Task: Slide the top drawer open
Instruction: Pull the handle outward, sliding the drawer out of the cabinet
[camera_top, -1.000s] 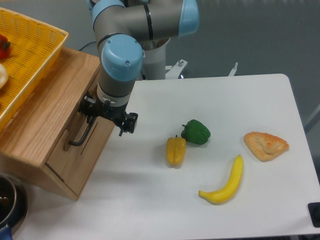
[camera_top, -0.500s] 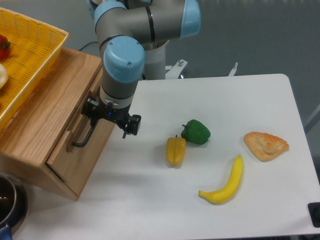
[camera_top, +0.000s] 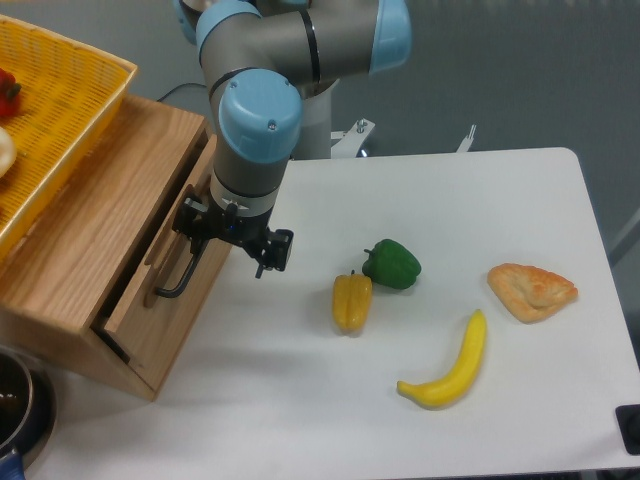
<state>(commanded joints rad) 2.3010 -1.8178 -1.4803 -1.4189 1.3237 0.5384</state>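
The top drawer (camera_top: 165, 322) is a light-oak panel on the right-facing front of the oak cabinet (camera_top: 90, 230). It stands pulled out a little, with a dark gap showing at its lower left corner. A black bar handle (camera_top: 178, 287) runs along the panel. My gripper (camera_top: 204, 240) points down at the upper end of this handle and is wide open; the fingertips are mostly hidden by the wrist.
A yellow woven basket (camera_top: 60, 110) rests on top of the cabinet. On the white table lie a yellow pepper (camera_top: 351, 301), a green pepper (camera_top: 391, 264), a banana (camera_top: 450, 365) and a pastry (camera_top: 532, 290). A metal bowl (camera_top: 15, 410) sits at the bottom left.
My gripper has moved right and toward the front with the handle, and the drawer front has slid out from the cabinet by a small amount.
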